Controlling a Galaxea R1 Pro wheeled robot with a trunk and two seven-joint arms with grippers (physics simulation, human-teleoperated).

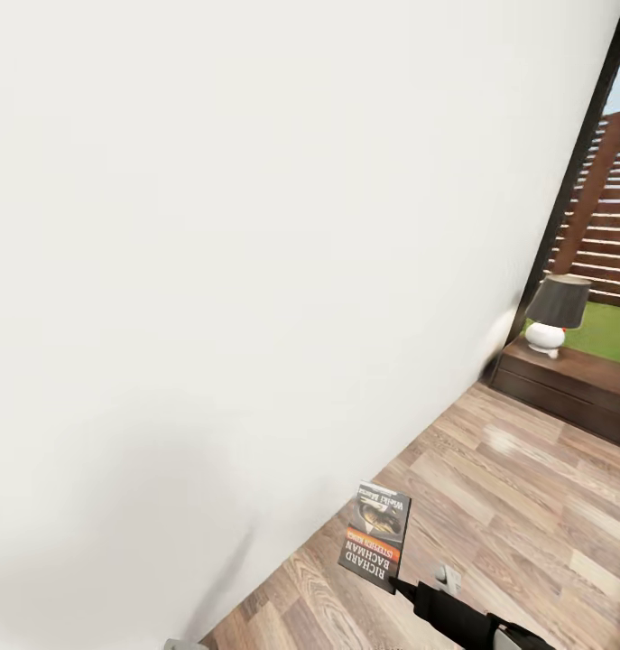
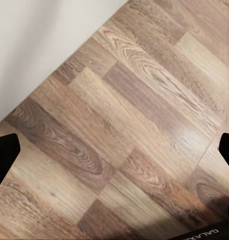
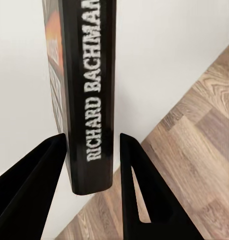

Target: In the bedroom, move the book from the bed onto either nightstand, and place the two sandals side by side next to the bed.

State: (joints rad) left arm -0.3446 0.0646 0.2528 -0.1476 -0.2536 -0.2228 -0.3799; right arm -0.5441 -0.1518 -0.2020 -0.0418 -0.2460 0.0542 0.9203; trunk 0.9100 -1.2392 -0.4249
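Item: book (image 3: 89, 95), spine sitting between the right gripper (image 3: 92, 165)'s 2 clamping fingers (image 3: 34, 190); left gripper (image 2: 114, 150) hanging spread above plank floor (image 2: 124, 100).

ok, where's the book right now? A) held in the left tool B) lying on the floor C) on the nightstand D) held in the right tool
D: the right wrist view shows the book spine-on between the right tool fingers, and the head view shows it raised above the floor, well short of the nightstand with the lamp.
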